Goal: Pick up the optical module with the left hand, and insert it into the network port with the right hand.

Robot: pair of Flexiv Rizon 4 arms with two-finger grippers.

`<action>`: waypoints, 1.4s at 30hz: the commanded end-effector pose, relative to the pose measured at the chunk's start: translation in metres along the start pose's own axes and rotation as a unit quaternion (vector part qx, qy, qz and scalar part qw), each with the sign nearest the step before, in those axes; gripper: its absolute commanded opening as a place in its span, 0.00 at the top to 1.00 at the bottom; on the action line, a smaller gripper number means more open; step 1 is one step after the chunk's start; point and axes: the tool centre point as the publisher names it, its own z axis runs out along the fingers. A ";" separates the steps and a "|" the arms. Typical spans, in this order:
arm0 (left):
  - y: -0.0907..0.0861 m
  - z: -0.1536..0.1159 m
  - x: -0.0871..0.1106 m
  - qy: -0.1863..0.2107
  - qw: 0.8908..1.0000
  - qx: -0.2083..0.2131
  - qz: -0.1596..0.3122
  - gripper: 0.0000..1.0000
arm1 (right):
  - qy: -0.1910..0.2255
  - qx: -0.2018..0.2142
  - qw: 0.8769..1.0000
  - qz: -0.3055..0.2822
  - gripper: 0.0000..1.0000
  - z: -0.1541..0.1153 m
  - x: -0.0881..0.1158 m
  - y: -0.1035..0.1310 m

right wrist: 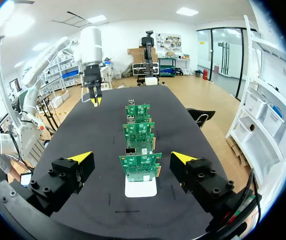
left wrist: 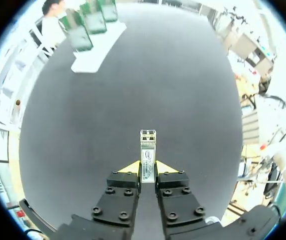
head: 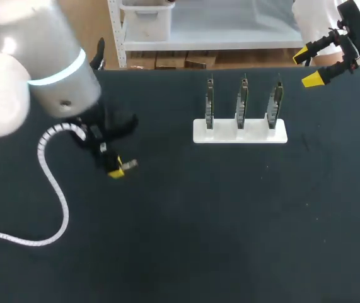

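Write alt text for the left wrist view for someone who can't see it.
The left claw is shut on a small silver optical module, which sticks out ahead of its yellow tips over a black table. Far ahead, a white stand holds three green circuit boards.

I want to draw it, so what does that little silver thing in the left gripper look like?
The optical module is a small, slim, silvery metal-looking bar with a white printed label on top and a boxy end pointing away from the left gripper, which pinches it from both sides between its yellow tips, hiding its back end. It seems lifted off the black table, well apart from the circuit boards.
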 end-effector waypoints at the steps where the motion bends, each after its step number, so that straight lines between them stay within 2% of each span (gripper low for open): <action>1: 0.002 -0.028 0.003 -0.117 0.993 0.007 -0.002 1.00 | 0.000 0.002 1.000 -0.001 0.00 0.000 0.000 0.002; 6: 0.008 -0.046 -0.002 -0.140 0.990 -0.002 -0.006 1.00 | 0.000 0.002 1.000 -0.001 0.00 0.000 0.000 0.002; 24: 0.008 -0.046 -0.002 -0.140 0.990 -0.002 -0.006 1.00 | 0.000 0.002 1.000 -0.001 0.00 0.000 0.000 0.002; 26: 0.003 -0.043 -0.002 -0.155 0.988 0.005 -0.016 1.00 | 0.000 0.002 1.000 -0.001 0.00 0.000 0.000 0.002; 32: 0.012 -0.057 -0.040 -0.219 0.976 -0.007 0.012 1.00 | 0.000 0.002 1.000 -0.001 0.00 0.000 0.000 0.002; 36: 0.023 -0.073 -0.072 -0.271 0.961 -0.017 0.051 1.00 | 0.000 0.002 1.000 -0.001 0.00 0.000 0.000 0.002; 39: 0.030 -0.082 -0.098 -0.294 0.952 -0.020 0.081 1.00 | 0.000 0.002 1.000 -0.001 0.00 0.000 0.000 0.002; 42: 0.036 -0.087 -0.123 -0.325 0.941 -0.009 0.094 1.00 | 0.000 0.002 1.000 -0.001 0.00 0.000 0.000 0.002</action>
